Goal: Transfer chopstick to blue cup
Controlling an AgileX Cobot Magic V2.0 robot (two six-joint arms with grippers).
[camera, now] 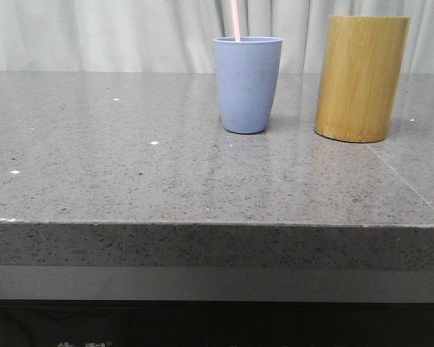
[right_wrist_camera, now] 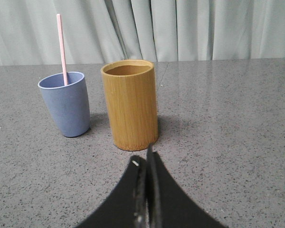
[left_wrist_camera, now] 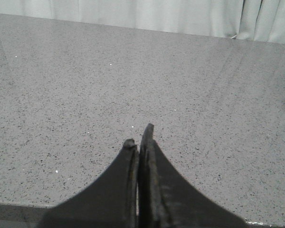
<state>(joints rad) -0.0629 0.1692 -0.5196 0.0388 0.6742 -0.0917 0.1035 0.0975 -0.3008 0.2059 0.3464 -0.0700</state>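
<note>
Both grippers, left gripper [left_wrist_camera: 138, 140] and right gripper [right_wrist_camera: 145, 159], had jaws pressed together, empty. Chopstick [right_wrist_camera: 61, 47] stood inside blue cup [right_wrist_camera: 66, 107], beyond right jaws, beside bamboo cylinder [right_wrist_camera: 130, 104].

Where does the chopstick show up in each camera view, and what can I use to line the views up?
Front view: the chopstick stands in the blue cup, rising past the top edge, left of the bamboo holder.
Left wrist view: not in this picture; grey table beyond the shut end effector.
Right wrist view: chopstick in the blue cup.
Shared landmark: the bamboo holder.
</note>
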